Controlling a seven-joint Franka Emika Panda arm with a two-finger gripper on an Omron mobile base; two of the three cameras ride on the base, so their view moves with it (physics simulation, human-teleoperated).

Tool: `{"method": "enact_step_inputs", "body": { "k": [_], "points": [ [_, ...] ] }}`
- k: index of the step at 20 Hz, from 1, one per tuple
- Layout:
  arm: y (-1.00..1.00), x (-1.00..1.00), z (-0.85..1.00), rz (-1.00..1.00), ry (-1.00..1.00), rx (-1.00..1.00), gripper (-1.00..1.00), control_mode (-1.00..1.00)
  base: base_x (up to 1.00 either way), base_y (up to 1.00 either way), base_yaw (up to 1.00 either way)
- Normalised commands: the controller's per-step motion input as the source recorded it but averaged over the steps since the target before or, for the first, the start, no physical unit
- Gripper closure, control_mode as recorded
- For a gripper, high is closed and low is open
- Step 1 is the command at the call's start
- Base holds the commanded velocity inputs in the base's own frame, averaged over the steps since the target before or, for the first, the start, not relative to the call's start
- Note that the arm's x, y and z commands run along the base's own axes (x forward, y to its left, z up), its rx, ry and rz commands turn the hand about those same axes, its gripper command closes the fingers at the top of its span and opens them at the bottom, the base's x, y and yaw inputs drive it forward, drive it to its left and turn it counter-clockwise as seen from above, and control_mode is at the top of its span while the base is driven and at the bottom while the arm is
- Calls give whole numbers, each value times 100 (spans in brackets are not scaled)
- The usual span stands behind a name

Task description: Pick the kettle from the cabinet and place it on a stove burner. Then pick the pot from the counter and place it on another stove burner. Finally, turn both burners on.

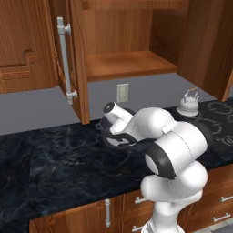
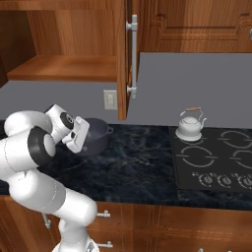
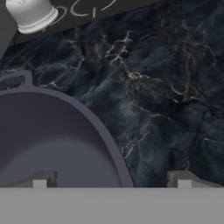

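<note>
The cabinet [image 1: 77,59] stands open and bare, and the kettle [image 2: 190,124] already sits on a back burner of the black cooktop [image 2: 216,157], so step one looks done. Now the gripper [image 2: 81,135] hangs with jaws spread wide at the rim of the dark grey pot [image 2: 96,138] on the counter [image 1: 54,154], gripping nothing; I'd say the pot's move and both knobs [image 2: 216,180] remain.

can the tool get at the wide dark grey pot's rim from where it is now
Probably yes. The tool is open, and in the hand view its two tips straddle the rim of the wide dark grey pot, one over the inside, one over the black marble counter. Nothing sits between them.
</note>
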Motion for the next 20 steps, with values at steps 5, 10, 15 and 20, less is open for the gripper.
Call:
{"method": "enact_step_inputs", "body": {
  "k": [5, 10, 15, 20],
  "points": [
    [2, 12, -24, 0, 0, 0, -100, -100, 0, 0, 0],
    [6, 0, -29, 0, 0, 0, 100, -100, 0, 0, 0],
    [4, 0, -19, 0, 0, 0, 100, -100, 0, 0, 0],
    [0, 0, -2, 0, 0, 0, 100, -100, 0, 0, 0]
  ]
}}
